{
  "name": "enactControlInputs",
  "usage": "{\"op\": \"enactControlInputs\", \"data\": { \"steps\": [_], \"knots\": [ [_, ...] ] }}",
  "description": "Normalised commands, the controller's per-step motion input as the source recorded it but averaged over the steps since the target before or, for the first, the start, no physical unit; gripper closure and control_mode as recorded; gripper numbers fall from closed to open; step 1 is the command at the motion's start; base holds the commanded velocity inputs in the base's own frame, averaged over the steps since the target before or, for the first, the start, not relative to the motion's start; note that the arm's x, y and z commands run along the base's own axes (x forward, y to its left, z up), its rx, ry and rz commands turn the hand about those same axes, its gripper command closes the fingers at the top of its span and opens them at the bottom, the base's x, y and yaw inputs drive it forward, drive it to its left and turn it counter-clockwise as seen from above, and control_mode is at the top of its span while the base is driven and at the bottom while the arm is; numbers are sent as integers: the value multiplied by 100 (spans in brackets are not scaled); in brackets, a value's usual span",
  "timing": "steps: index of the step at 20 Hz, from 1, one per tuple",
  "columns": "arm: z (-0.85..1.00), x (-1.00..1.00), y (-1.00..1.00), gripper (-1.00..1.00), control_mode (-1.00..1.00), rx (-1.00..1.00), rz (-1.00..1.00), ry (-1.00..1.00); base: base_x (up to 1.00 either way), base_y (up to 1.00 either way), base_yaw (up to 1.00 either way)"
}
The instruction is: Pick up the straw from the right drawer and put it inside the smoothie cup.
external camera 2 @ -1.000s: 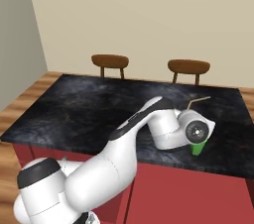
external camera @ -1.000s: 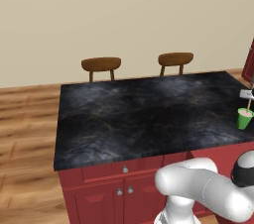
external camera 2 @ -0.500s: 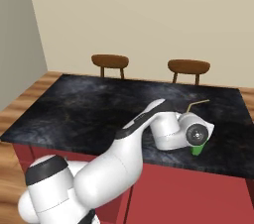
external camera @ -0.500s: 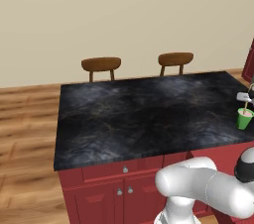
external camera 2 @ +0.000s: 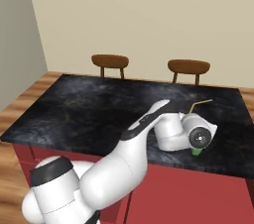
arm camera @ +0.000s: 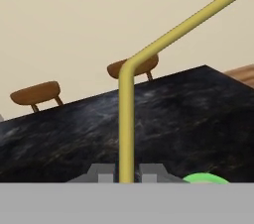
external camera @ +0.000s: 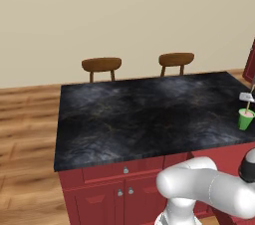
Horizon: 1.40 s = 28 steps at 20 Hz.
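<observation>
The straw (arm camera: 126,119) is a thin, yellowish stick with a bend near its top. In the hand view it rises from between my fingertips, and my gripper (arm camera: 126,174) is shut on its middle. From the right base view the straw (external camera 2: 198,104) sticks up and to the right out of my hand (external camera 2: 199,137). The smoothie cup (external camera: 245,119), small and bright green, stands near the black counter's right front edge. Its green rim (arm camera: 205,179) shows just right of my fingers, and a sliver of the cup (external camera 2: 197,151) peeks out under the hand.
The black stone counter (external camera: 144,114) tops a red cabinet with drawers (external camera: 124,170) along its front. Two wooden chairs (external camera: 101,64) (external camera: 176,59) stand behind the counter's far edge. My white arm (external camera 2: 149,129) lies across the counter's right front.
My hand with the straw has sunk slightly and shifted a little to the right over the green cup. The cup has stayed put.
</observation>
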Motion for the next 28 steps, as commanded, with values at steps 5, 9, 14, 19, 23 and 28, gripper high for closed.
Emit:
{"op": "enactControlInputs", "data": {
  "steps": [5, 9, 14, 19, 23, 28],
  "knots": [
    [-18, 8, -9, 100, -100, 0, 0, -6, 0, 0, 0],
    [-23, 1, -3, 100, -100, 0, 0, -10, 0, 0, 0],
    [-14, -2, 0, 100, -100, 0, 0, -11, 0, 0, 0],
    [-8, 1, 0, 100, -100, 0, 0, -7, 0, 0, 0],
    [9, 2, -10, 100, -100, 0, 0, -2, 0, 0, 0],
    [24, 2, -14, 100, -100, 0, 0, 0, 0, 0, 0]
  ]
}}
